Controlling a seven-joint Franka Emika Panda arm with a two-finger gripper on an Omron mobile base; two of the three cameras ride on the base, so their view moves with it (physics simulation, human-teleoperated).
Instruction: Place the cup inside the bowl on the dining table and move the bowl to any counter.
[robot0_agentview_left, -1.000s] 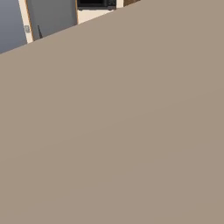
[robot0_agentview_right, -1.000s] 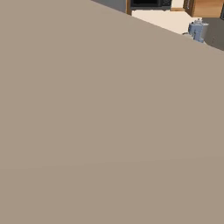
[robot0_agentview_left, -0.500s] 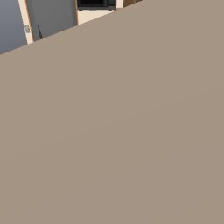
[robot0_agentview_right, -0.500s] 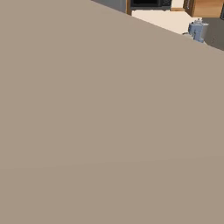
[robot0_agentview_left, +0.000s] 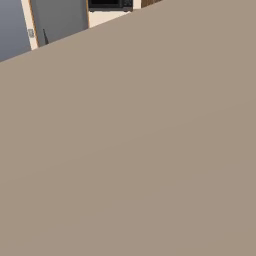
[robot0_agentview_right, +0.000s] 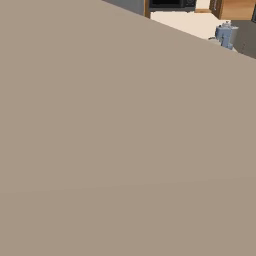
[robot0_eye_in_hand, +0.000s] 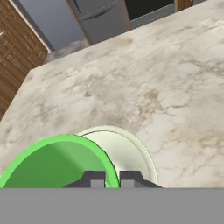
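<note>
Cup (robot0_eye_in_hand: 57, 164): bright green, plain, thin rim. Seen in the hand view from above and very close, open mouth facing the camera, so its long axis runs roughly along the gripper's line of sight. Lower part cut off at the bottom of the view. It overlaps the left half of the bowl (robot0_eye_in_hand: 131, 151); whether it sits in the bowl or hangs above it cannot be told.

Bowl: cream-white with a faint green tint, wide and shallow, plain rim, right-hand arc showing past the cup. It rests on a pale marbled stone surface (robot0_eye_in_hand: 166, 83) with beige and grey veining.

Gripper (robot0_eye_in_hand: 107, 179): two dark fingertips close together at the bottom edge, right at the cup's near rim. Tips nearly shut, rim seemingly between them, but a firm grasp cannot be told.

Beyond the stone's far edge: brown wood panelling (robot0_eye_in_hand: 15, 48) at left, a grey cabinet front (robot0_eye_in_hand: 103, 19) at top.

Both base views: a flat taupe surface (robot0_agentview_left: 140, 160) covers almost everything. Left base view shows a black appliance (robot0_agentview_left: 110, 5) along the top; right base view shows a small blue-grey object (robot0_agentview_right: 225, 35) at top right.
</note>
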